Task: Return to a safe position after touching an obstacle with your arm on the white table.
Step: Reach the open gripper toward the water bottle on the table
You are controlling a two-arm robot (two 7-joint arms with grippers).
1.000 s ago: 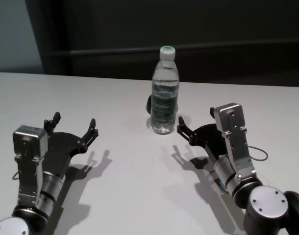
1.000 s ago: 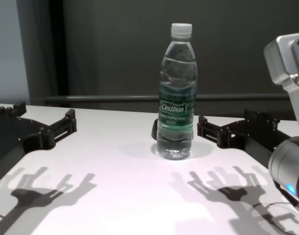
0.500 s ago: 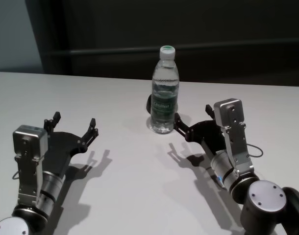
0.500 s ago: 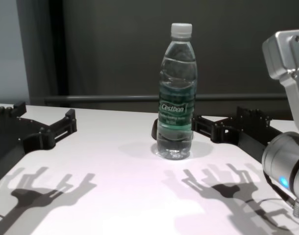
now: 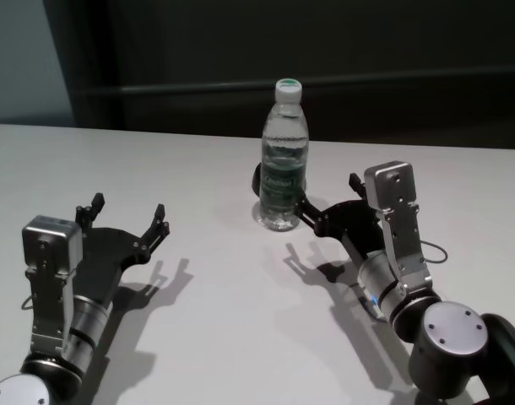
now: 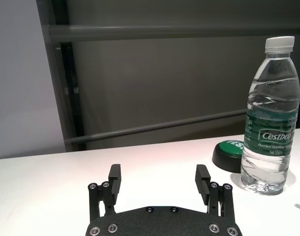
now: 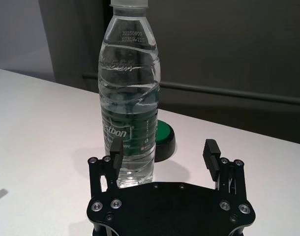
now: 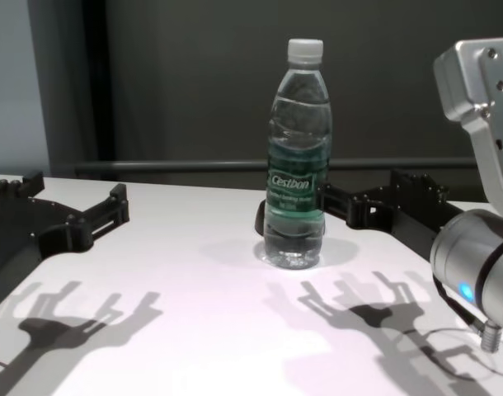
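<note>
Dark grey wall (image 5: 393,42) with a horizontal rail (image 5: 198,86), paler grey panel (image 5: 21,59) at left, hard shadows across a white tabletop (image 5: 241,337)

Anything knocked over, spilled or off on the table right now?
Nothing spilled: the water bottle stands upright and capped on the white table. The open right hand has one finger right against its side; the left hand hovers open, apart.
</note>
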